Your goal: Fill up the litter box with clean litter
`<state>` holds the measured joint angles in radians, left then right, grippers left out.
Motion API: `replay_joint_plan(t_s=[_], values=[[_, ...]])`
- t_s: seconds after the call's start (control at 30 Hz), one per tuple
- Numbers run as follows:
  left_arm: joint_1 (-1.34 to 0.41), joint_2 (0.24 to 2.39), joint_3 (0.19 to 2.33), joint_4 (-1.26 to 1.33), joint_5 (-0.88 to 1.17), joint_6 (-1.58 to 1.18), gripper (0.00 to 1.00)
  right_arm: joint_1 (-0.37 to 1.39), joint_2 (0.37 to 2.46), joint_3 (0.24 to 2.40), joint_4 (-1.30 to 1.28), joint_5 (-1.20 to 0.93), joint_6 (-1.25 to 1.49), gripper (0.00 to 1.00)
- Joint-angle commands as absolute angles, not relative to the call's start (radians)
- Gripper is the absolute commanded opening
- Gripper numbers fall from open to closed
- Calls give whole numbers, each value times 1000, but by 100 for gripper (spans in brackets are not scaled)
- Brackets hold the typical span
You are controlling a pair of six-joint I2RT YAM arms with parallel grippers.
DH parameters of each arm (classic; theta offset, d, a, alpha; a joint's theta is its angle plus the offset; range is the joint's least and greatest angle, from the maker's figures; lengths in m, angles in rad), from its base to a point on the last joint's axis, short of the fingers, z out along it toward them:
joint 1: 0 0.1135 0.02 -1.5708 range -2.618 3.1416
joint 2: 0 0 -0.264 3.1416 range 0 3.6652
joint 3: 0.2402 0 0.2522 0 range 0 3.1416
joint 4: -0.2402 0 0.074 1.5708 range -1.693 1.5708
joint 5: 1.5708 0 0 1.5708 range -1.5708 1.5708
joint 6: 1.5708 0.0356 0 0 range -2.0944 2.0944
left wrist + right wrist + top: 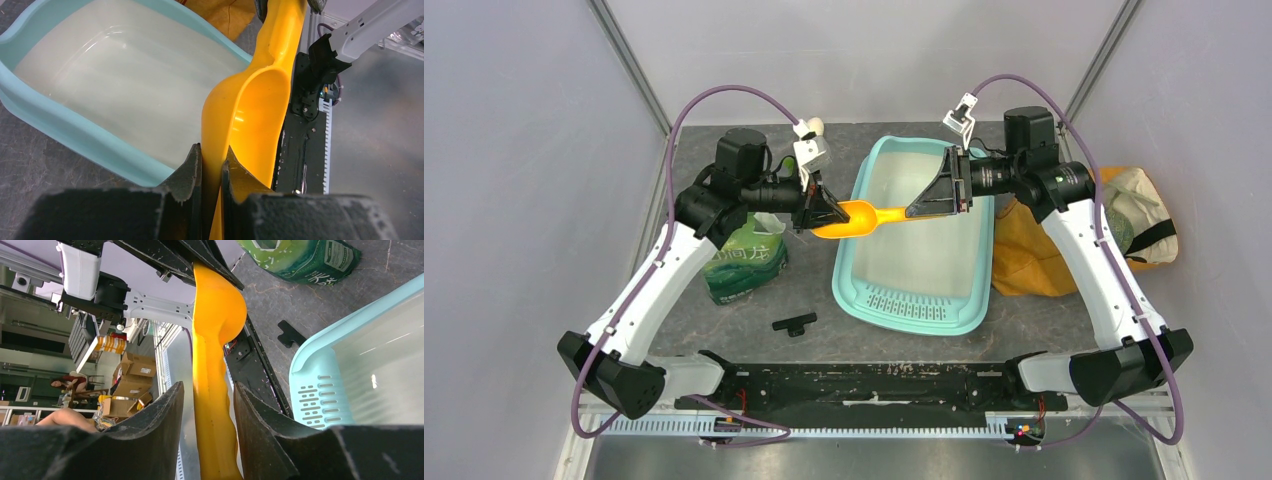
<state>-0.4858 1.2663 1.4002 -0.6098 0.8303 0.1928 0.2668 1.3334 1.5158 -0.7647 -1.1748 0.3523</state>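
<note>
Table, seen from above. Large rectangular teal plastic litter box (861, 290) with rounded corners sits mid-table between the two arms, long axis running away from the bases and slightly skewed. Its slotted grille (912, 303) is at the near end. White inner basin (924, 215) shows a smooth, pale floor.

Orange plastic scoop (859, 217) is held in the air, roughly level, across the box's left long rim. Bowl end lies toward the left arm; the handle reaches right over the basin.

Left gripper (826, 210): jaws nearly together, pinching the thin wall of the scoop's bowl. In the left wrist view both dark fingers (192, 167) press against the orange plastic, one each side, with no gap.

Right gripper (936, 198): jaws about halfway apart, straddling the scoop's handle. In the right wrist view the handle runs between the fingers (160, 422) with a sliver of daylight on each side, so there is no grip.

Green printed plastic pouch (744, 262) lies left of the box, partly under the left arm. Orange cloth bag (1022, 255) sits just beside the box's right rim, under the right arm. Beyond it is a white bag with a black strap (1146, 215). Small black T-shaped piece (794, 323) lies on the grey stone-look tabletop (804, 290), near the box's near-left corner but apart from it.
</note>
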Motion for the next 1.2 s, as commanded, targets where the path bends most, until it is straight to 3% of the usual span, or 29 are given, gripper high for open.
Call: replay_joint_plan(t_s=[0.0, 0.13, 0.37, 0.4, 0.43, 0.47, 0.53, 0.67, 0.77, 0.83, 0.97, 1.17], values=[[-485, 1273, 1406, -558, 815, 148, 2, 279, 1320, 1513, -744, -1224, 355, 48], [-485, 1280, 1406, -559, 819, 154, 2, 279, 1320, 1514, -747, -1226, 350, 43], [-485, 1283, 1412, -569, 806, 144, 3, 279, 1319, 1512, -746, -1207, 349, 11], [-484, 1280, 1419, -586, 804, 155, 12, 279, 1322, 1514, -746, -1206, 350, 6], [-480, 1276, 1430, -611, 806, 173, 27, 279, 1323, 1515, -747, -1197, 350, 0], [-472, 1272, 1450, -639, 807, 192, 43, 279, 1326, 1517, -747, -1186, 354, 0], [-432, 1260, 1493, -724, 814, 243, 59, 276, 1330, 1520, -747, -1172, 359, 0], [-286, 1238, 1583, -890, 741, 272, 75, 268, 1330, 1518, -747, -1144, 362, 0], [-154, 1216, 1675, -1076, 676, 402, 80, 265, 1331, 1513, -747, -1131, 362, 0], [-59, 1238, 1784, -1309, 728, 657, 83, 265, 1332, 1513, -748, -1125, 360, 0], [149, 1301, 1928, -1492, 703, 767, 81, 265, 1338, 1515, -749, -1121, 360, 0], [292, 1254, 1877, -1601, 652, 1038, 84, 265, 1338, 1518, -755, -1113, 355, 0]])
